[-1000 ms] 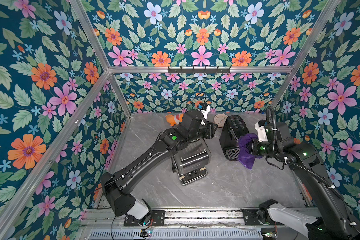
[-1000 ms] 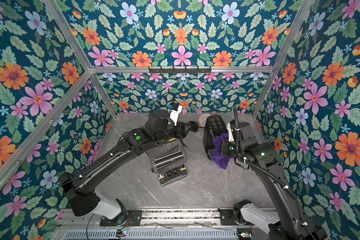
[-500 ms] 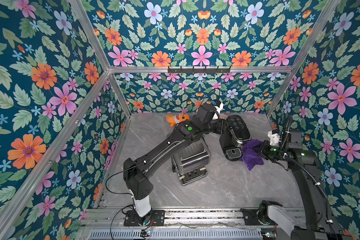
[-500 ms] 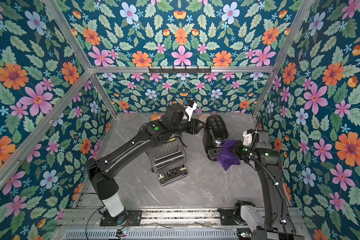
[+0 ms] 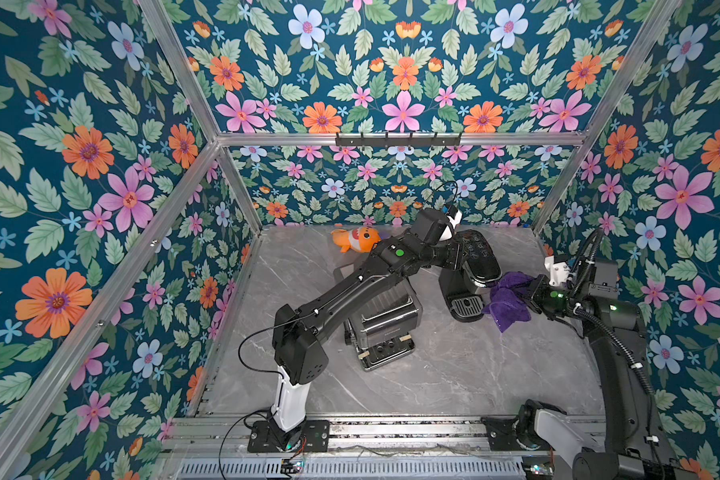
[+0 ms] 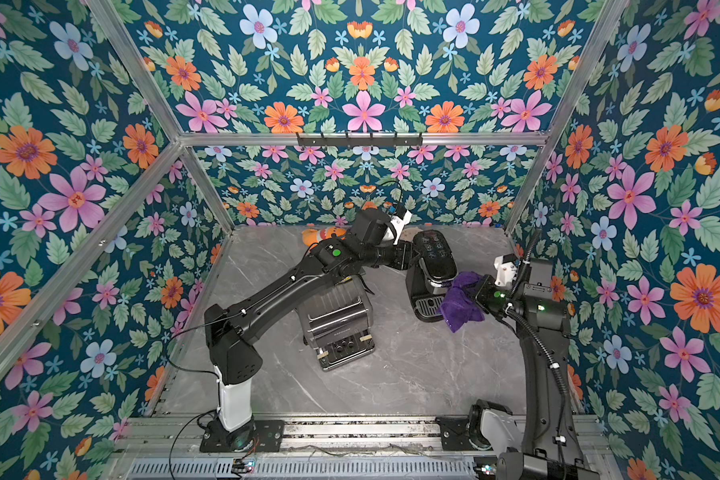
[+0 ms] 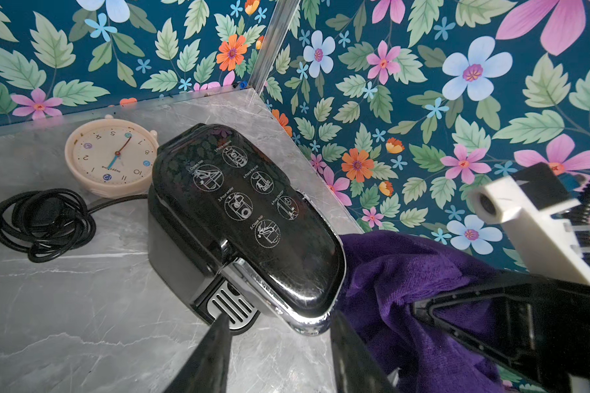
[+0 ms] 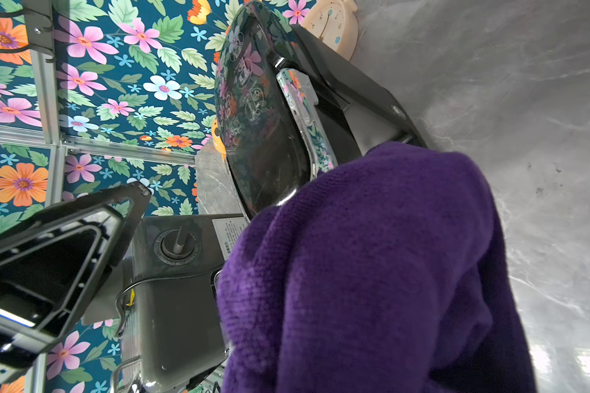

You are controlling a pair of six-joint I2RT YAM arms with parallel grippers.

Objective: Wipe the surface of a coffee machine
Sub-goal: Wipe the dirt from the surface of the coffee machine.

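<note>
Right gripper (image 5: 532, 291) clamps purple cloth (image 5: 508, 305) beside coffee machine (image 5: 476, 259) — left gripper (image 7: 280, 320) half-open, empty.

R arm (image 5: 558, 297) w/ cloth (image 5: 510, 301) pulled off machine (image 5: 481, 257) top, L arm (image 5: 395, 259) swung to machine

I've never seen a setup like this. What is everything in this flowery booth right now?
glossy black coffee machine: one, black with chrome trim, back right of the tabletop
purple terry cloth: one, purple, at the machine's right side
dark grey boxy appliance with knobs: one, mid-table, under the left arm
orange-and-white fish toy: one, at the back
round cream clock: one, behind the machine
coiled black power cord: one, beside the clock
black hook rail: one, on the back wall
grey marble tabletop: one
left gripper: black, open, at the machine's left
right gripper: black, shut on the cloth
</note>
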